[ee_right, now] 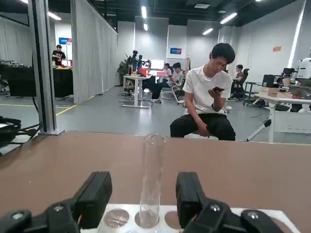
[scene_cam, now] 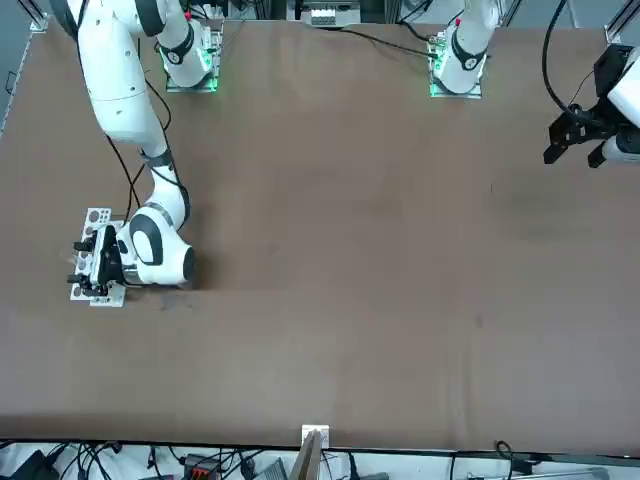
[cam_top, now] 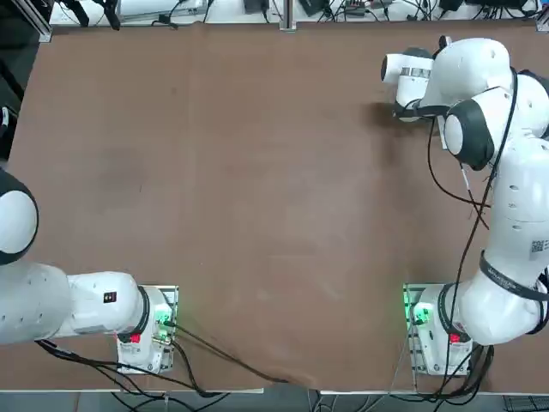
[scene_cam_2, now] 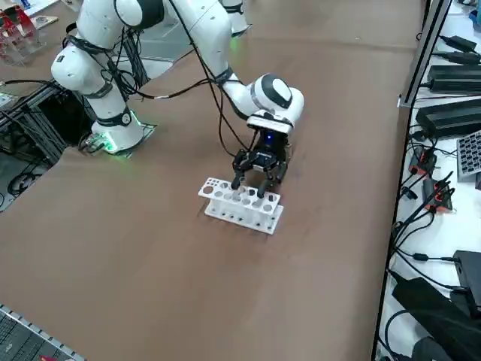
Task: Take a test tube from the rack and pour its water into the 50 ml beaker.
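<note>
The white rack (scene_cam_2: 239, 204) stands near the table's right edge and shows again in the front view (scene_cam: 98, 218). One clear test tube (ee_right: 150, 182) stands upright in a hole of the rack (ee_right: 272, 219). My right gripper (ee_right: 143, 194) is open, one black finger (ee_right: 95, 196) on each side of the tube, with a gap on both sides. From the side, the gripper (scene_cam_2: 250, 186) hangs just over the rack's top. No water can be made out in the tube. In the top view the arm's wrist (cam_top: 410, 77) covers the rack. The 50 ml beaker is out of view.
The table's right edge runs close to the rack, with cables and black power units (scene_cam_2: 451, 83) beyond it. Across the far table edge, a person (ee_right: 206, 97) sits on a chair in the room. The parked left arm (cam_top: 51, 300) stays at the near left.
</note>
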Controlling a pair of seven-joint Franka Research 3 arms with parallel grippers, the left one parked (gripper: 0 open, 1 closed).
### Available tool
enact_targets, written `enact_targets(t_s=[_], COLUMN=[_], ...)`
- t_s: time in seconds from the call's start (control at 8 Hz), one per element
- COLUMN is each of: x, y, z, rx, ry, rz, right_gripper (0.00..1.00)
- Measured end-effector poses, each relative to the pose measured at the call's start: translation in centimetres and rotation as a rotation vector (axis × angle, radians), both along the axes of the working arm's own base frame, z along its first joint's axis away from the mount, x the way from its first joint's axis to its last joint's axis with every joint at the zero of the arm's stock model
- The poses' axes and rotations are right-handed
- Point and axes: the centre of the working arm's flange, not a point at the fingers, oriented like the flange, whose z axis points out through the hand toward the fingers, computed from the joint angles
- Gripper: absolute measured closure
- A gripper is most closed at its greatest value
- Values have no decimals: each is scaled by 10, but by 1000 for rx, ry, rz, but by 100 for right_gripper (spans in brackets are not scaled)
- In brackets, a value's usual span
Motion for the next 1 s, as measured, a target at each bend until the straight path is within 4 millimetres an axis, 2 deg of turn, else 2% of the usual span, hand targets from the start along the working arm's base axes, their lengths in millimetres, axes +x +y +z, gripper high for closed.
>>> enact_targets(t_s=[0.38, 1.0], x=[0, -2], y=[-6, -8], z=[0, -8], rx=[-9, -16], ry=[-1, 10], rz=[-8, -11], right_gripper=[28, 50])
